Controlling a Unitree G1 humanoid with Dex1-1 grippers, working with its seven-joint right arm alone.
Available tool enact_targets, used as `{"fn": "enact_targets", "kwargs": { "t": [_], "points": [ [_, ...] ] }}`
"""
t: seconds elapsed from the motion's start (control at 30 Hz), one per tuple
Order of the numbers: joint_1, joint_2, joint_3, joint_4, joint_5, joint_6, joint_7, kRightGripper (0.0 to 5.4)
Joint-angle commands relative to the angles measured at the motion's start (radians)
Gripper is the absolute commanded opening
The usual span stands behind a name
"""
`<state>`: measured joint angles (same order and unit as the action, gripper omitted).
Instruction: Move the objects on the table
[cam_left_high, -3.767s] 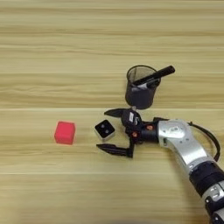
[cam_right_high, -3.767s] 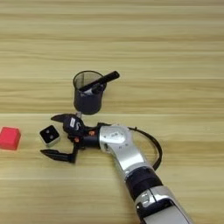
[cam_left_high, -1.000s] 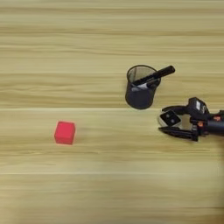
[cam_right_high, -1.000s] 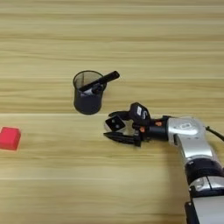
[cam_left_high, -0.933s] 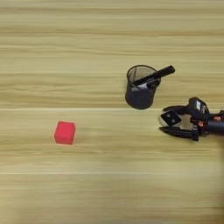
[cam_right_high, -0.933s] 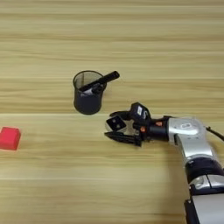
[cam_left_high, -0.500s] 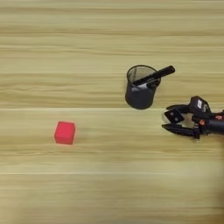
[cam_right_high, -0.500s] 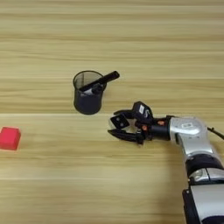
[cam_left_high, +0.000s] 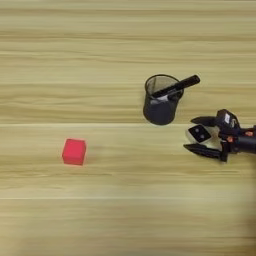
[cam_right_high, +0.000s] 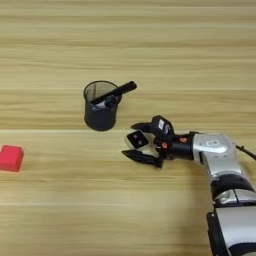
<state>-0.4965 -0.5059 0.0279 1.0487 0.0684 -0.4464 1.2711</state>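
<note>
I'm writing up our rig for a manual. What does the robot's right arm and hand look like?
The right arm has a smooth silver forearm shell with darker jointed segments lower down and a thin black cable beside it. Its hand has two slim, pointed black fingers on a black body with small orange-red marks.

Red cube — white cube, black dotted top — black mesh cup.

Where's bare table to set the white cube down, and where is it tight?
Bare wood lies between the red cube and the pen cup, all along the near edge, and on the far planks behind the cup. It is crowded around the right gripper, where the white cube sits between its fingers close to the cup.
</note>
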Motion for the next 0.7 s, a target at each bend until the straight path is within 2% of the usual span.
{"fn": "enact_targets", "kwargs": {
  "t": [0.03,0.23,0.43,0.7],
  "points": [
    [-0.071,-0.023,-0.024,-0.066,0.022,0.005,-0.017,4.9],
    [-0.062,-0.016,-0.03,-0.123,0.041,0.019,0.007,5.36],
    [-0.037,-0.015,-0.039,-0.244,0.077,0.05,0.035,5.36],
    [0.023,-0.031,-0.047,-0.484,0.148,0.141,0.069,5.36]
  ]
}}
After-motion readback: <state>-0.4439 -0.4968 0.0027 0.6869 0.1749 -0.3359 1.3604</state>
